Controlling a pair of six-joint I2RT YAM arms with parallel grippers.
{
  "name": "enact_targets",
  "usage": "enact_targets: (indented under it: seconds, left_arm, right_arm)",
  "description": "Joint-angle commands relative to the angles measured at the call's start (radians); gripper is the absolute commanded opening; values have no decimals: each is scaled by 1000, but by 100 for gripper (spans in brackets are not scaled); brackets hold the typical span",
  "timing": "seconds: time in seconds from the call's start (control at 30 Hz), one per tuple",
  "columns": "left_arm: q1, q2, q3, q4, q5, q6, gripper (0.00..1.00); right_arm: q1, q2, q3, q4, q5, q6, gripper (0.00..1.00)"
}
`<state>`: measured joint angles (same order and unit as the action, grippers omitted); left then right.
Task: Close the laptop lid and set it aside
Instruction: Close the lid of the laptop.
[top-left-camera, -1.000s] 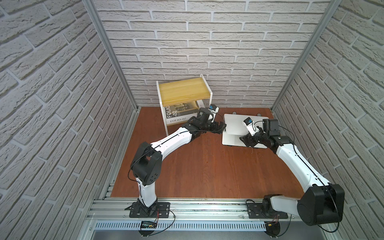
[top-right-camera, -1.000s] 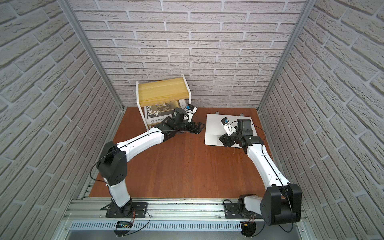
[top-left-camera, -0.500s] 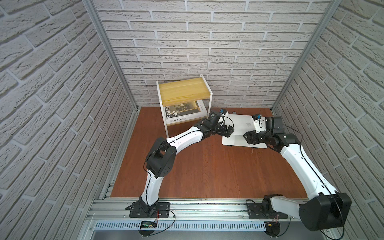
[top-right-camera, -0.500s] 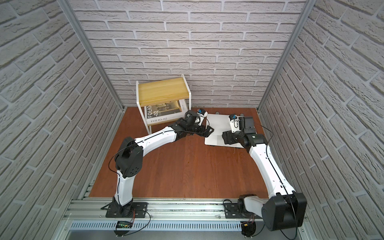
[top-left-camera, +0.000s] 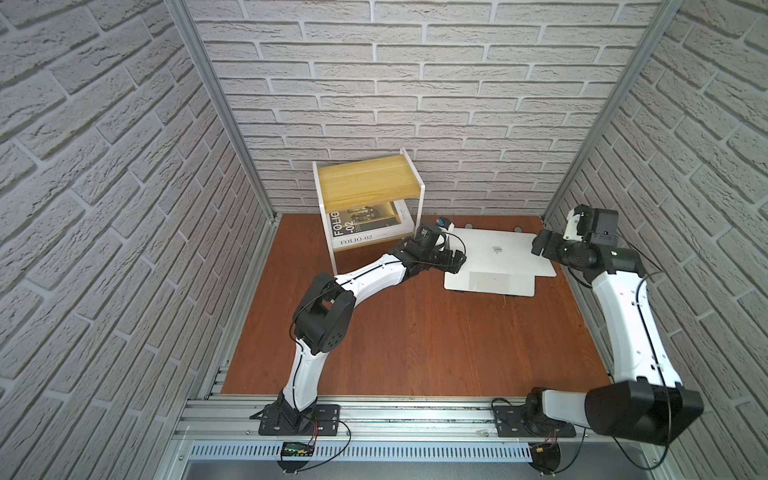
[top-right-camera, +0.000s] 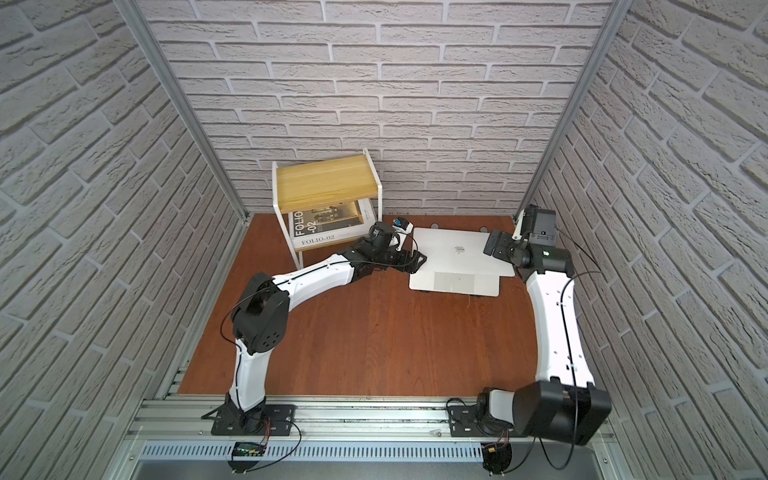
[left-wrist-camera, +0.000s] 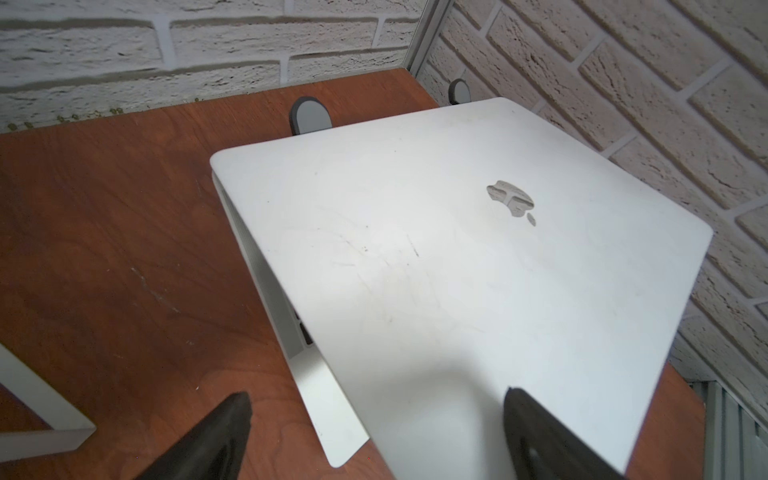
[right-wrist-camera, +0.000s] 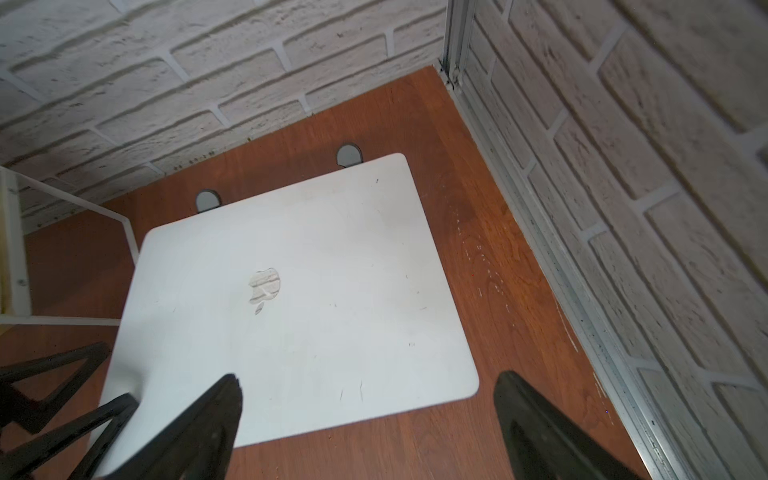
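Thin silver-white laptop (top-left-camera: 490, 284): keyboard hidden under its apple-logo lid (top-left-camera: 498, 257) (edge gap visible). My left gripper (top-left-camera: 455, 266) and right gripper (top-left-camera: 540, 247) spread wide, empty. Bare red-brown wooden tabletop (top-left-camera: 415, 332) at 6 o'clock.

The reddish-brown wooden table (top-left-camera: 415, 340) carries a white rack (top-left-camera: 368, 187) with a pale wooden top, set against the back wall; under that top lies a white book (top-left-camera: 361, 239) marked FOLIO-02; just right of the rack sits the silver-white laptop (top-left-camera: 490, 284), logo face up; two dark grey rounded tabs (top-left-camera: 469, 226) show behind it; whether the laptop touches the wood cannot be told.
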<state>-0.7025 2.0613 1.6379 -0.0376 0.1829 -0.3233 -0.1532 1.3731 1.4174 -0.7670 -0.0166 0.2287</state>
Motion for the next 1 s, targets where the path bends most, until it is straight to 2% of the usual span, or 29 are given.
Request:
enact_targets:
  seconds: [0.0, 0.4, 0.57, 0.77, 0.97]
  left_arm:
    - [14, 53, -55, 5, -27, -21, 97]
    - [61, 90, -121, 107, 36, -97, 97]
    - [91, 113, -126, 165, 111, -144, 96]
    - [118, 142, -131, 257, 214, -215, 95]
    - [114, 201, -92, 295, 263, -254, 94]
  right_arm:
    - [-26, 83, -4, 24, -30, -21, 98]
    - [-102, 324, -12, 184, -59, -59, 96]
    - [-122, 389, -41, 271, -112, -84, 95]
    - [-184, 425, -115, 445, -247, -70, 89]
    - [-226, 464, -129, 493, -316, -104, 90]
